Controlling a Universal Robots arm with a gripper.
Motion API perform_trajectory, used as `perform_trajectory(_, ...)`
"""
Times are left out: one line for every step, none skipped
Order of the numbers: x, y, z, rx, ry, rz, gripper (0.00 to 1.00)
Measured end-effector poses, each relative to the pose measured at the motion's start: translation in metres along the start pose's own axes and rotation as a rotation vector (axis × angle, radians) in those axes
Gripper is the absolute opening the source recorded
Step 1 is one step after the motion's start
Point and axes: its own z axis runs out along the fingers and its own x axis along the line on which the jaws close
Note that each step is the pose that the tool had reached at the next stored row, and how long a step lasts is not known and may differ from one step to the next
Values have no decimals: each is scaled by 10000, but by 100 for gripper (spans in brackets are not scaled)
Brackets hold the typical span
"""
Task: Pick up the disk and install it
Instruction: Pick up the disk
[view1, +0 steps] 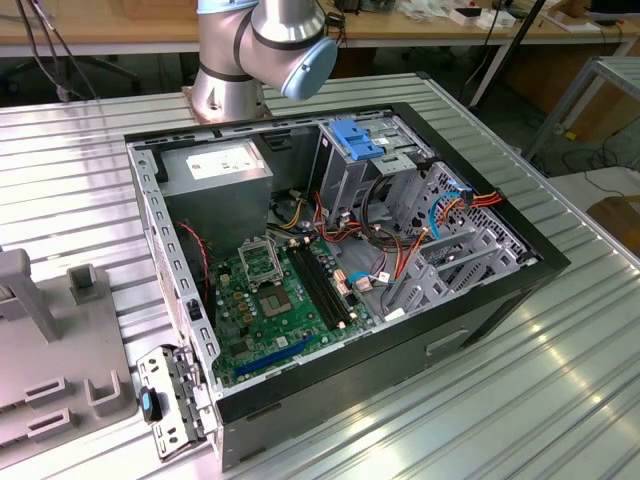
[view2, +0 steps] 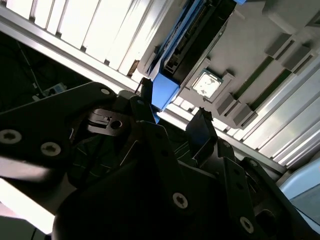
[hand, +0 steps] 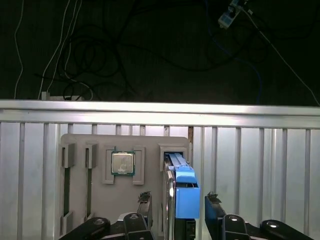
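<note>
Disk (hand: 184, 200): stands on edge in a slot of the grey holder (hand: 117, 200) on the desk (hand: 260, 170), beside a chip (hand: 122, 163).
End effector (hand: 178, 198): released. Its fingers (hand: 212, 205) are spread either side of the disk, which lies between them. The disk's long axis runs crosswise to their closing line.

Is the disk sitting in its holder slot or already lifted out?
In the slot: in the first wrist view the disk stands on edge in the grey holder, and the open gripper straddles it.
</note>
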Motion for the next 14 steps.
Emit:
perform_trajectory(1,0,7,5,1,0,55)
perform_trajectory(1,0,14,5,6,0,55)
perform_trajectory(2,0,26,8,13,-1,55)
perform_trajectory(3,-1,45,16,22,-3,56)
perform_trajectory(2,0,59,19,22,-2,56)
perform_trajectory(1,0,78,22,22,-1,61)
perform_trajectory(-1,0,96,22,22,0,61)
perform_trajectory(-4,0,114,21,23,-1,68)
perform_trajectory(-8,0,137,21,23,0,68)
perform_trajectory(-10,0,157,22,23,1,68)
perform_trajectory(-10,1,176,25,23,15,68)
perform_trajectory(-9,3,190,27,23,22,68)
perform_trajectory(-10,3,204,31,23,27,68)
perform_trajectory(-10,3,216,39,23,30,68)
